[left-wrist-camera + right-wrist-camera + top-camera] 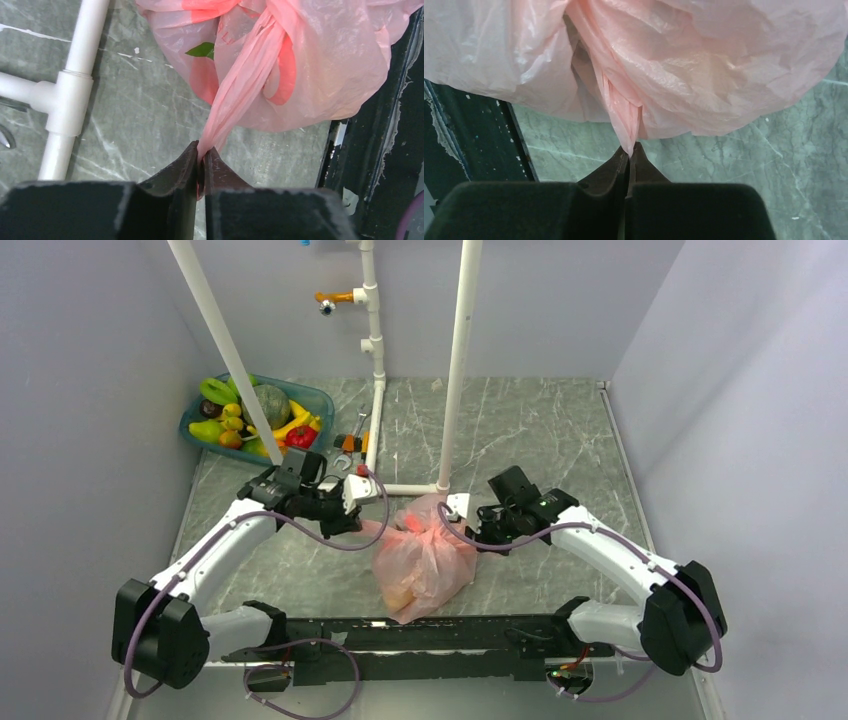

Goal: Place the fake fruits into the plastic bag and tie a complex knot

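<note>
The pink plastic bag (425,565) lies bulging on the marble table between my two arms, with fake fruits showing dimly through its film (400,595). Its top is bunched into a reddish twist, the knot (420,526). From there a stretched tail (240,85) runs to my left gripper (202,152), which is shut on it. On the other side my right gripper (630,150) is shut on the tip of another pink tail (624,120). In the top view the left gripper (375,527) and right gripper (450,518) flank the bag's top. More fake fruits (250,420) lie at the back left.
A teal basin (320,398) holds the loose fruits. A white pipe frame (378,420) stands behind the bag, its tee (65,100) close to the left gripper. A metal wrench and orange tool (350,445) lie by the frame. A black rail (440,635) runs along the near edge.
</note>
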You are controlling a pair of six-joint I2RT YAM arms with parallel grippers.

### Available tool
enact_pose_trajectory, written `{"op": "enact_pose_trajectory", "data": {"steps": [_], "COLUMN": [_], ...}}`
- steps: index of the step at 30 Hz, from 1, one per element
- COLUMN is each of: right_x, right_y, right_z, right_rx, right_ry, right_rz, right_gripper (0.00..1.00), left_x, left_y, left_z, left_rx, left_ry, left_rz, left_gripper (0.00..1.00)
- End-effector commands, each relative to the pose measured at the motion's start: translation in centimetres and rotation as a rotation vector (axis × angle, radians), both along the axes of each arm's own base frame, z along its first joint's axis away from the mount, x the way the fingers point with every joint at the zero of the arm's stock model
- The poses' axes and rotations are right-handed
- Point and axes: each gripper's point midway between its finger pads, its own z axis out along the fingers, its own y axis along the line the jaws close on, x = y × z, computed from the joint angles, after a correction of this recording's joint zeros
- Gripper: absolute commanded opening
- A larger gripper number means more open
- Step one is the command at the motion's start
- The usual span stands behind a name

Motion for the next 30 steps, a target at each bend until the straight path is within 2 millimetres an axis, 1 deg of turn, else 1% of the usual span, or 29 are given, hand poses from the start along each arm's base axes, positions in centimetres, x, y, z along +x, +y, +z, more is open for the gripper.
{"op": "enact_pose_trajectory", "data": {"steps": [1,2,3,5,6,8,10,11,12,13,14,16,17,18,19,20,21,22,23,24,25,26,27,29,30], "right_x": [1.9,2.1,2.2,2.3,2.1,1.4,0.5,-0.1,-0.7,-1.0,-0.6,-0.5,-0.3,0.2,0.9,1.5,2.1,2.4,2.5,2.4,1.9,1.3,0.8,-0.1,-0.7], "right_y": [0.6,0.3,-0.3,-2.2,-3.5,-6.2,-8.5,-9.4,-10.2,-10.8,-11.2,-11.4,-11.2,-10.9,-10.5,-10.2,-9.8,-9.4,-9.0,-8.9,-9.2,-9.7,-10.3,-11.4,-11.9], "right_z": [3.1,3.5,3.8,3.9,3.7,3.2,2.4,1.8,1.1,0.2,-0.4,-1.8,-1.8,-1.5,-0.6,0.5,2.1,3.6,5.1,6.0,6.2,5.9,5.4,3.4,1.8], "right_rx": [0.046,0.042,0.024,-0.032,-0.063,-0.123,-0.170,-0.197,-0.220,-0.240,-0.239,-0.265,-0.259,-0.256,-0.243,-0.228,-0.203,-0.180,-0.159,-0.154,-0.166,-0.190,-0.214,-0.256,-0.279], "right_ry": [-0.098,-0.105,-0.117,-0.134,-0.135,-0.123,-0.113,-0.107,-0.100,-0.104,-0.118,-0.095,-0.089,-0.081,-0.093,-0.106,-0.128,-0.141,-0.152,-0.155,-0.154,-0.154,-0.161,-0.176,-0.165], "right_rz": [-0.068,-0.091,-0.121,-0.180,-0.209,-0.249,-0.271,-0.271,-0.274,-0.271,-0.289,-0.283,-0.288,-0.294,-0.298,-0.299,-0.302,-0.296,-0.290,-0.276,-0.259,-0.235,-0.212,-0.179,-0.169], "right_gripper": [0.00,0.00,0.00,0.00,0.00,0.00,0.00,0.00,0.00,0.00,0.00,0.00,0.00,0.00,0.00,0.00,0.00,0.00,0.00,0.00,0.00,0.00,0.00,0.00,0.00], "left_x": [1.0,1.5,1.7,2.3,2.6,2.9,2.9,3.0,2.8,2.6,2.5,2.5,2.7,2.9,3.4,3.7,3.6,3.6,3.8,4.0,3.8,3.4,3.2,2.9,2.8], "left_y": [-0.9,-0.6,-0.1,1.8,3.1,6.0,8.8,9.8,10.2,10.4,10.5,10.5,10.4,10.1,9.8,9.1,8.3,7.6,7.3,7.2,7.5,7.9,8.4,9.9,10.6], "left_z": [-0.6,-0.7,-0.8,-0.6,-0.5,-0.4,-0.9,-0.9,-1.1,-1.4,-1.9,-3.2,-3.5,-3.3,-2.2,-0.4,1.6,3.7,5.4,6.6,7.1,7.0,6.5,4.5,3.1], "left_rx": [-0.008,0.006,0.025,0.052,0.061,0.115,0.216,0.232,0.236,0.250,0.258,0.269,0.269,0.259,0.237,0.194,0.146,0.106,0.076,0.061,0.070,0.091,0.117,0.166,0.198], "left_ry": [0.022,0.037,0.052,0.063,0.052,-0.004,-0.072,-0.091,-0.082,-0.067,-0.044,0.006,0.019,0.019,0.003,-0.021,-0.044,-0.084,-0.112,-0.140,-0.139,-0.131,-0.119,-0.106,-0.110], "left_rz": [0.058,0.098,0.129,0.199,0.240,0.283,0.305,0.324,0.323,0.308,0.308,0.319,0.315,0.313,0.315,0.299,0.269,0.243,0.249,0.264,0.263,0.252,0.248,0.258,0.251], "left_gripper": [0.02,0.00,0.00,0.00,0.00,0.00,0.00,0.00,0.00,0.00,0.00,0.00,0.00,0.00,0.00,0.00,0.00,0.00,0.00,0.00,0.00,0.00,0.00,0.00,0.00]}}
